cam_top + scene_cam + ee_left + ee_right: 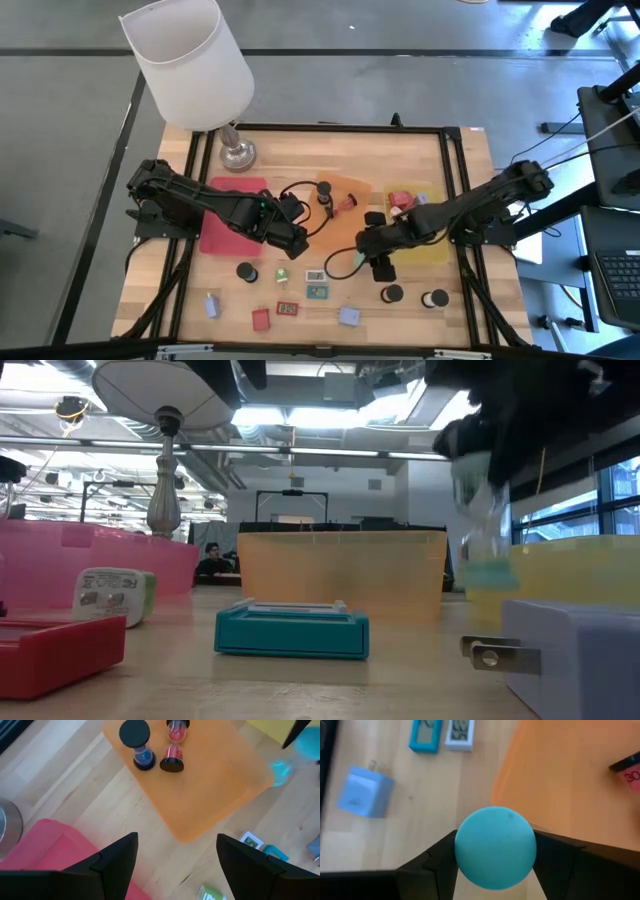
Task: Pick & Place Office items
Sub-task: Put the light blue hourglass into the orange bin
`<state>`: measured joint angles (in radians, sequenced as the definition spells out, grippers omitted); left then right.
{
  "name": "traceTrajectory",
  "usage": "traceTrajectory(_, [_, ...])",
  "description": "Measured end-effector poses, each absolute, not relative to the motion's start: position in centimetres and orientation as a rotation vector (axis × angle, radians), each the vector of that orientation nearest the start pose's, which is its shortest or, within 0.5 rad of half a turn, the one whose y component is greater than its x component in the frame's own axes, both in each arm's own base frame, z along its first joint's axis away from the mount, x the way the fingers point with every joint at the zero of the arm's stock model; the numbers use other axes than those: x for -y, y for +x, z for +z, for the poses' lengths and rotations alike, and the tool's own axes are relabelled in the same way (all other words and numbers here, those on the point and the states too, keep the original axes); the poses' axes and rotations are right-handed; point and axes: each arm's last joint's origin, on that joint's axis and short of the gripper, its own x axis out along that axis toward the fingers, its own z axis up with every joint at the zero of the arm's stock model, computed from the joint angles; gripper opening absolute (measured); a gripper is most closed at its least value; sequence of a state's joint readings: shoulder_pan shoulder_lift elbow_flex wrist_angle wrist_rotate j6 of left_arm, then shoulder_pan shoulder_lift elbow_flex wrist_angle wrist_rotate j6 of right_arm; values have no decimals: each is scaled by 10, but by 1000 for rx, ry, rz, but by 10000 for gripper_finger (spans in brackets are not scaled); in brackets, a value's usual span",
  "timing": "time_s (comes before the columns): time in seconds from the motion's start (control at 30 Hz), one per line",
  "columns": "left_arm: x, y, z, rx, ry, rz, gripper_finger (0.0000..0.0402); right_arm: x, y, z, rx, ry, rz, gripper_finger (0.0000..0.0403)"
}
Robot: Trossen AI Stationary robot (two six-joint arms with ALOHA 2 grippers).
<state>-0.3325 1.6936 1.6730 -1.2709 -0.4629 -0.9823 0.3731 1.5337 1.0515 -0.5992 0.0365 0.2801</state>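
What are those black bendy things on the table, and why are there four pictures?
They are two robot arms tidying office items into trays. One camera looks down from above, one sits low on the table, and one rides on each wrist. The right gripper is shut on a teal round thing beside the orange tray. The left gripper is open and empty above the bare wood between the orange and pink trays. Two little sand timers sit in the orange tray. Small blocks and flat rectangles wait on the wooden table.

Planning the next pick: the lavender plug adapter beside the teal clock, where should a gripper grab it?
Grip the lavender plug adapter by its boxy body from straight above, jaws across two flat opposite faces. It lies on the table with its metal prongs sticking out sideways, so choose the faces without prongs.
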Motion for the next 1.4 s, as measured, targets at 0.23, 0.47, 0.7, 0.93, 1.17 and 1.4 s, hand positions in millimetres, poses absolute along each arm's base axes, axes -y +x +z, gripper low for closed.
traceTrajectory(0.23, [93, 310, 330, -998, -371, 671, 267, -89, 272, 258, -922, 104, 66, 206])
traceTrajectory(0.47, [93, 310, 330, -995, -382, 678, 267, -50, 286, 255, -902, 285, -124, 207])
traceTrajectory(0.7, [93, 310, 330, -988, -403, 692, 267, -20, 302, 235, -936, 307, -265, 209])
traceTrajectory(0.93, [93, 310, 330, -971, -414, 713, 267, -5, 314, 205, -1031, 303, -336, 208])
traceTrajectory(1.17, [93, 310, 330, -968, -422, 717, 267, 3, 316, 198, -1035, 258, -429, 209])
traceTrajectory(1.4, [93, 310, 330, -965, -430, 722, 267, 3, 316, 198, -1038, 260, -422, 214])
